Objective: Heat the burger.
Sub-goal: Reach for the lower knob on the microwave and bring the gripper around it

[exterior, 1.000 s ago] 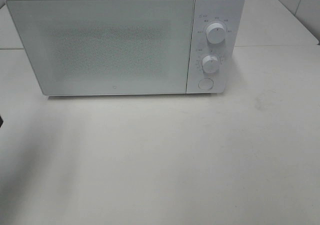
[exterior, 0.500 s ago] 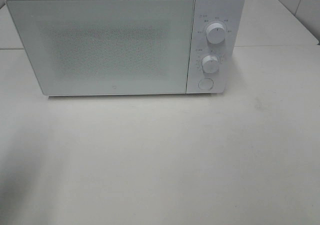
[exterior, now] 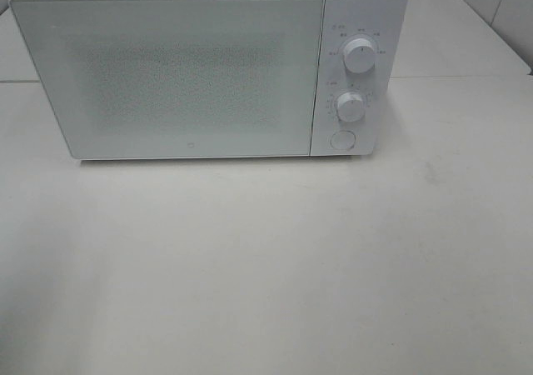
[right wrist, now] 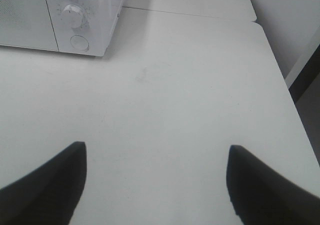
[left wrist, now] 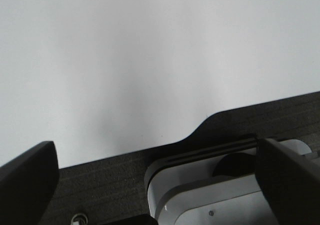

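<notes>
A white microwave (exterior: 191,75) sits at the back of a pale table (exterior: 266,267), door (exterior: 166,75) shut, with two dials (exterior: 360,55) above a round button (exterior: 341,140) on its right-hand panel. The burger shows in no view, and the frosted door gives no sight of the inside. The left gripper (left wrist: 156,147) hangs with its dark fingers (left wrist: 30,175) spread wide and nothing between them. The right gripper (right wrist: 156,149) is likewise released and empty above the bare tabletop, near the microwave's control side
</notes>
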